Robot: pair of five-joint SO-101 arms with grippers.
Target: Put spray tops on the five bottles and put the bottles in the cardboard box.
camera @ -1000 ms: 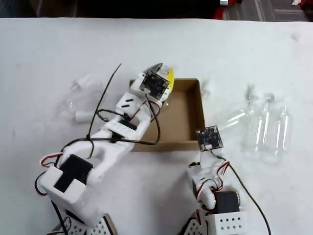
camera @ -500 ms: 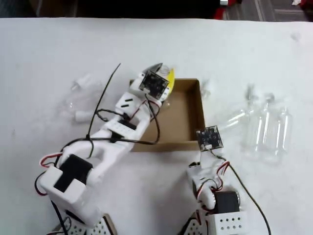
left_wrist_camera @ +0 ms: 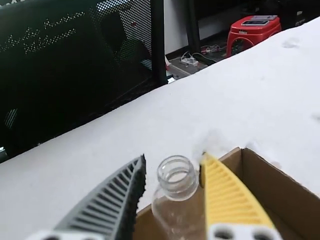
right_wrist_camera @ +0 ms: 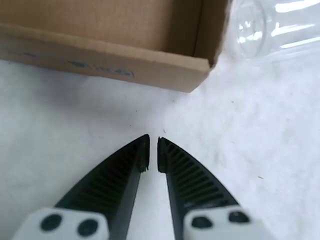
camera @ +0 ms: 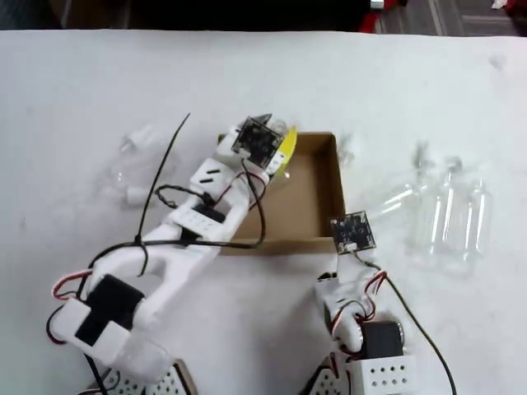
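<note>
Item 1, table (camera: 247,66): white surface that takes up most of the high view.

Item 2, cardboard box (camera: 340,185): open, brown, at the centre of the high view. Its bare floor shows right of the left arm (camera: 189,222), which runs up from the lower left of the frame.

Item 3, left gripper (left_wrist_camera: 173,162): at the box's upper left corner in the high view. One finger is grey and one is yellow (left_wrist_camera: 225,200), and they are closed around a clear bottle (left_wrist_camera: 176,176). The yellow finger lies against the bottle's neck. A narrow gap shows between the neck and the grey finger.

Item 4, the held bottle: upright, mouth open, no spray top on it, over the box's corner wall (left_wrist_camera: 260,170).

Item 5, right gripper (right_wrist_camera: 152,151): two black fingers drawn almost together, a thin slit between the tips, nothing between them. It hangs over bare table just beside the box's outer wall (right_wrist_camera: 100,60), near a corner.

Item 6, loose bottles (camera: 449,218): several clear ones lying side by side on the table, right of centre in the high view and well apart from the box's right wall. One of them (right_wrist_camera: 260,25) lies just beyond the box corner in the right wrist view.

Item 7, clear pieces (camera: 136,160): lying on the table left of the box, too blurred to identify.
</note>
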